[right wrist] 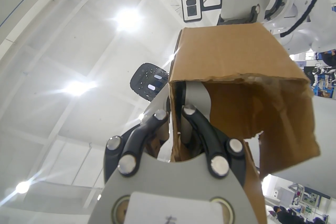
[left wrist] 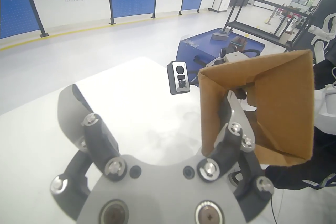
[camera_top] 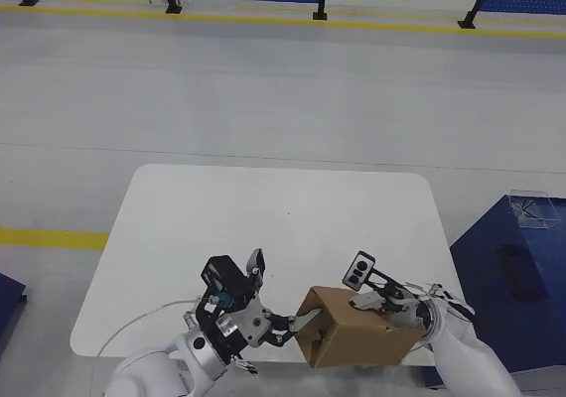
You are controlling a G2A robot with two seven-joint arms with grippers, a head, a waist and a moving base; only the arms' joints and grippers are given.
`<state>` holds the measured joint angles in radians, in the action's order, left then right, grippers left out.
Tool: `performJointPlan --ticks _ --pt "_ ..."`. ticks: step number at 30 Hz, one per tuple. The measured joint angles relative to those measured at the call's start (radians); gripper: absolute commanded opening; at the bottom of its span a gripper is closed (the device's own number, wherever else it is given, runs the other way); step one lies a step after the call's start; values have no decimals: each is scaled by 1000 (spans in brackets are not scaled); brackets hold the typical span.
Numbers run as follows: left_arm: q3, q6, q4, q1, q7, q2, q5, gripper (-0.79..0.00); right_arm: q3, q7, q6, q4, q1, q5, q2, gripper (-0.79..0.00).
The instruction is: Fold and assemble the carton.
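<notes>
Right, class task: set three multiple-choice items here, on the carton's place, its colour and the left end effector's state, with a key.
1. Where on the table is the carton? A) far edge B) near edge C) middle
2. Its colour? A) white B) blue C) brown
3. The left end effector is: A) open B) shut on the carton C) shut on nothing
Key: B, it overlaps the near edge; C, plain brown cardboard; A, its fingers stand wide apart, one inside the carton.
</notes>
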<state>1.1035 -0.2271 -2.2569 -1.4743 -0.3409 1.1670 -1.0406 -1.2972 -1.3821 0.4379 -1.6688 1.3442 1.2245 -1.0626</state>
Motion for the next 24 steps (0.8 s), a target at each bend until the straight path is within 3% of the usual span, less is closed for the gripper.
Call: performJointPlan --ticks 14,20,24 --pt "-26 -16 -12 19 9 6 9 0 0 5 1 7 -2 15 4 -785" --pt "64 -6 -79 -44 38 -3 48 0 -9 27 13 18 -7 28 4 -785" --pt "176 -32 -94 -116 103 -13 81 0 -21 53 30 20 -5 27 7 -785"
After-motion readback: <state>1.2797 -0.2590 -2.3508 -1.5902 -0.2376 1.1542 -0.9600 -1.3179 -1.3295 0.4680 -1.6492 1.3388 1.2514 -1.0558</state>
